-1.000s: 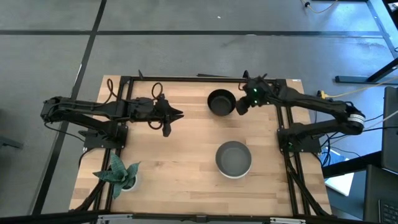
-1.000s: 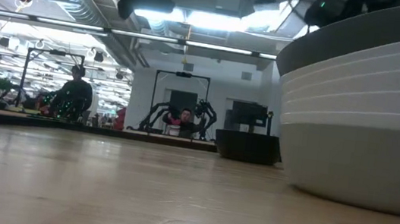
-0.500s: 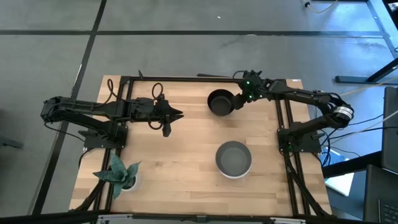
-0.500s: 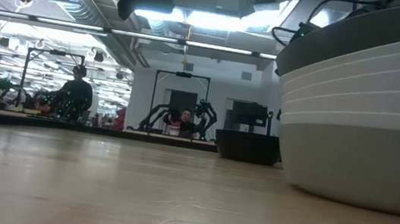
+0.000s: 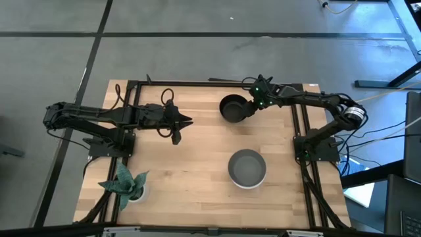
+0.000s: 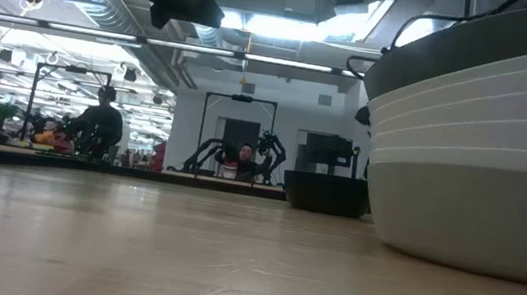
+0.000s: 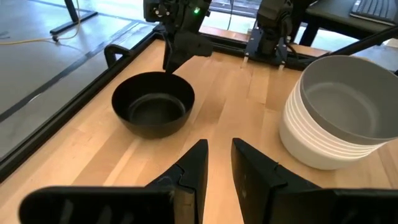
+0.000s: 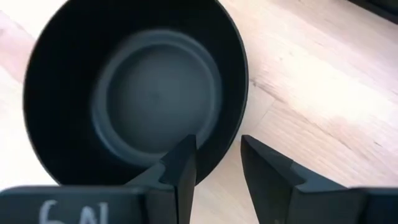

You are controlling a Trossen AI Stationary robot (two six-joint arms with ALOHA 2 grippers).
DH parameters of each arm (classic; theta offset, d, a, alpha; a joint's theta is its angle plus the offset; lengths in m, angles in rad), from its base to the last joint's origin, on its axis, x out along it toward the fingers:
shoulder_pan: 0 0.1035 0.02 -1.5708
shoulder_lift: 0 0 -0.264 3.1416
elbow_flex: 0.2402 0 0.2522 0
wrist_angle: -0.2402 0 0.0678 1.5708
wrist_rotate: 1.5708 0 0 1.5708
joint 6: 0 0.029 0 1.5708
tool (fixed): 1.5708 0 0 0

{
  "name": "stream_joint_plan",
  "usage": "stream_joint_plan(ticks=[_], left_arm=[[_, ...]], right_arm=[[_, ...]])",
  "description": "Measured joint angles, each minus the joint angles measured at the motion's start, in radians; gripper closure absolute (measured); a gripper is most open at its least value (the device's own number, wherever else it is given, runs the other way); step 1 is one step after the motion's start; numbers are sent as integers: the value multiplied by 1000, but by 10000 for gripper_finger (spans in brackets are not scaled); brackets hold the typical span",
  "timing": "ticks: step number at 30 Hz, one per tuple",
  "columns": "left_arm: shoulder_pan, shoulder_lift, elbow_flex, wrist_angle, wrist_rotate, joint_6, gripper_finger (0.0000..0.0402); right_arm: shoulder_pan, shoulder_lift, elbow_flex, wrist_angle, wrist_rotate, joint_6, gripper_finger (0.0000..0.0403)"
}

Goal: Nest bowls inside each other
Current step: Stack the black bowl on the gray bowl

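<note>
At upper centre, the right claw, fingers apart, straddled the right-hand rim of the glossy black round bowl, nearer than the left arm.

Grey floor, bright ceiling lights

black bowl: glossy, smooth | white bowls: matt, smooth | table: pale wood, visible grain
</note>
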Motion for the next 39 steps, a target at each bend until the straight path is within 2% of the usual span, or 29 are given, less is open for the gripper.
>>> stream_joint_plan(ticks=[39], left_arm=[[0,0,0,0,0,0,335]], right_arm=[[-2,6,0,-14,-45,89,276]])
